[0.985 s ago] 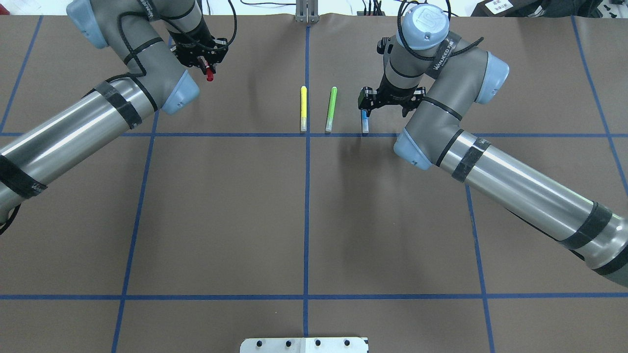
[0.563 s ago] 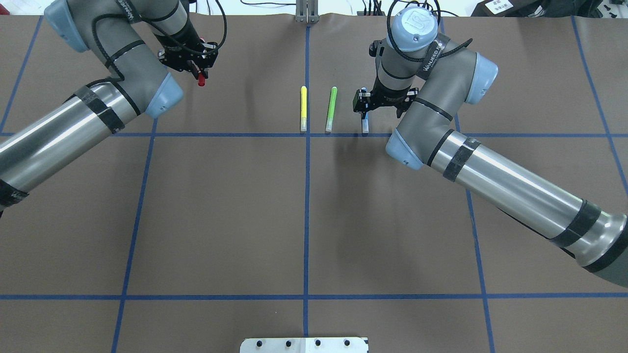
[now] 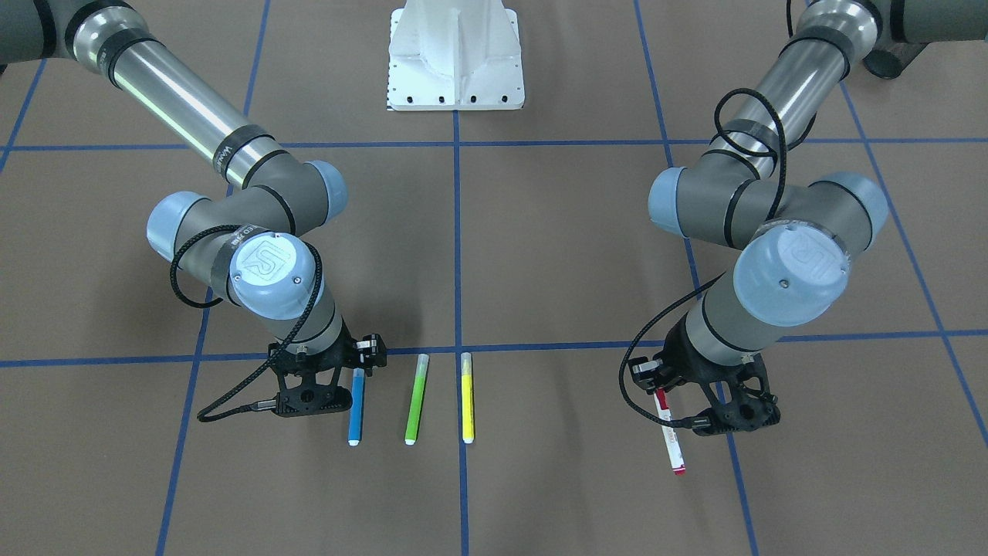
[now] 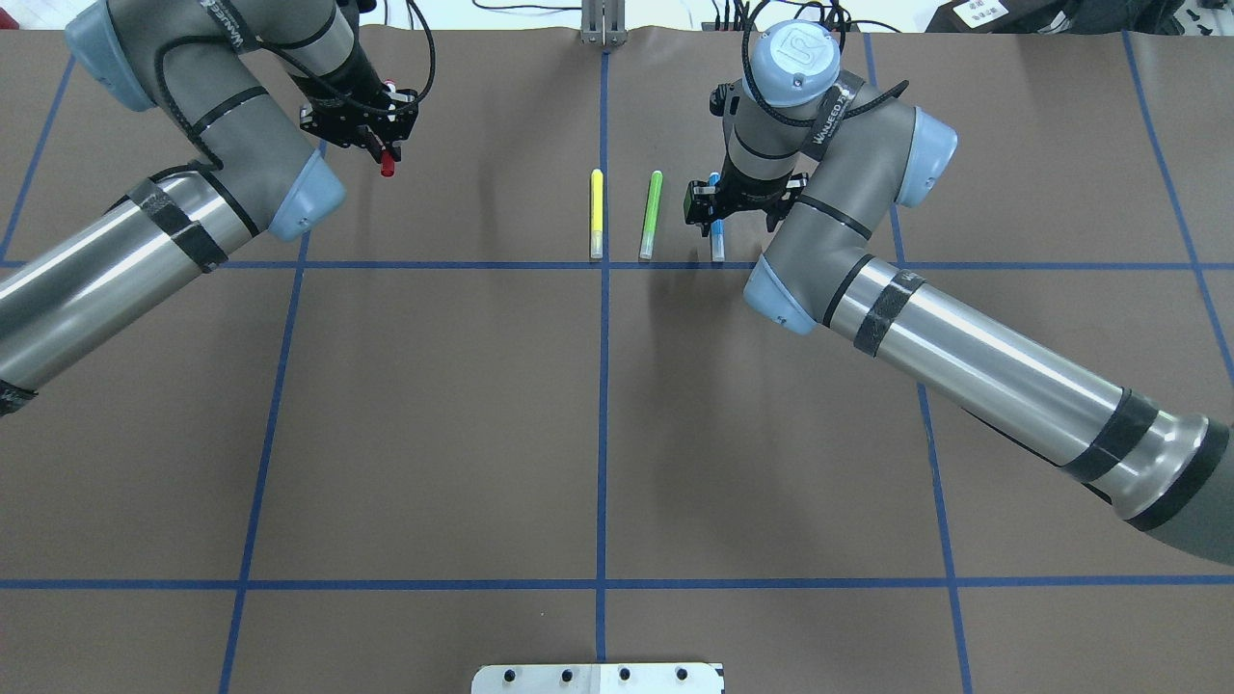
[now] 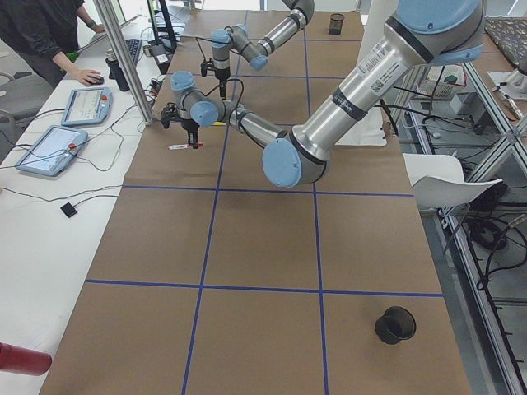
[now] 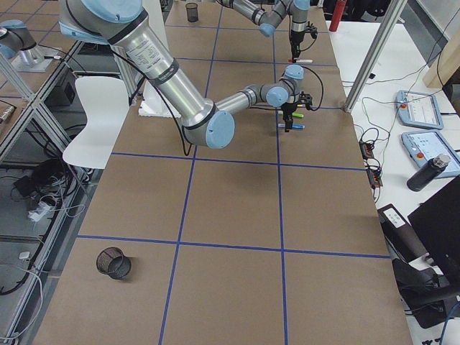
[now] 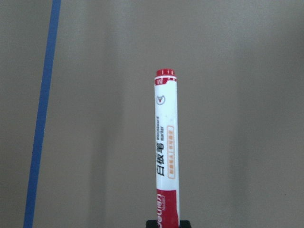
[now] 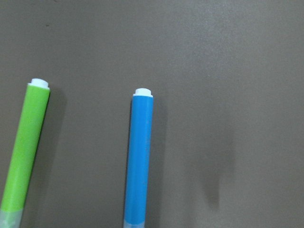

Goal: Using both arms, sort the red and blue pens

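Far left of the yellow marker [image 4: 596,212]: left gripper [image 4: 381,145] pinched shut on the red pen [image 7: 166,152] at its cap end, bare table [image 4: 463,193] all around. Right of it, past the lime-green marker [image 4: 652,214]: blue pen [image 3: 356,405] lying flat under the right gripper [image 4: 718,204], fingers spread open. Light, hard, round, likely slippery; best squeezed across the barrel and lifted straight up, clear of the close green one.

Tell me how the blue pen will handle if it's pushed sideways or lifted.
The blue pen is a round, smooth barrel lying flat, so a sideways push would probably roll it. It looks stiff and slim, likely light, perhaps slippery when pinched.
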Available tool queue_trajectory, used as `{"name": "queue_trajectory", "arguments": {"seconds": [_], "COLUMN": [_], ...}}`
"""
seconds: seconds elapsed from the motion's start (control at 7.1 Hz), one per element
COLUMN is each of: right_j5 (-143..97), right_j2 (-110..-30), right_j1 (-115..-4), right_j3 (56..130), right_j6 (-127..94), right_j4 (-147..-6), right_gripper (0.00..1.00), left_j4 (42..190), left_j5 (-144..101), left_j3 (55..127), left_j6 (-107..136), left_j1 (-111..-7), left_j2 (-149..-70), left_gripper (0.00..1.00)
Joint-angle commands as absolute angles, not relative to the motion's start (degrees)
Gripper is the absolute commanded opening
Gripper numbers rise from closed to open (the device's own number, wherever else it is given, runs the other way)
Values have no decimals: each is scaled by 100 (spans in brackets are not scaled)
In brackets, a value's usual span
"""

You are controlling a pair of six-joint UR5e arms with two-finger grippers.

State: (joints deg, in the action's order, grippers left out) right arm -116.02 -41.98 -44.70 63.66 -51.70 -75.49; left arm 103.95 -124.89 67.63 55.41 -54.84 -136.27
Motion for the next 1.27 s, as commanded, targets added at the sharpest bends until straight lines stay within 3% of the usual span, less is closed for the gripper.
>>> {"name": "queue_trajectory", "arguments": {"seconds": [0.0,0.56,0.7,0.84,0.99,1.13], "right_j5": [-11602,-11602,-11602,-11602,-11602,-11602], "right_j2": [-4140,-4105,-4096,-4096,-4104,-4104], "right_j1": [-4404,-4324,-4324,-4324,-4324,-4324], "right_j3": [6293,6223,6197,6196,6179,6170], "right_j6": [-5159,-5150,-5150,-5168,-5159,-5159], "right_j4": [-7541,-7541,-7541,-7541,-7541,-7541], "right_gripper": [90,84,79,63,56,55], "left_j4": [10389,10397,10397,10397,10397,10397], "left_j5": [-12516,-12507,-12516,-12507,-12507,-12507], "left_j3": [6776,6776,6768,6759,6759,6759], "left_j6": [5537,5537,5537,5537,5537,5537], "left_j1": [-5484,-5484,-5484,-5484,-5484,-5484], "left_j2": [-13614,-13614,-13614,-13614,-13614,-13614], "left_gripper": [0,0,0,0,0,0]}}
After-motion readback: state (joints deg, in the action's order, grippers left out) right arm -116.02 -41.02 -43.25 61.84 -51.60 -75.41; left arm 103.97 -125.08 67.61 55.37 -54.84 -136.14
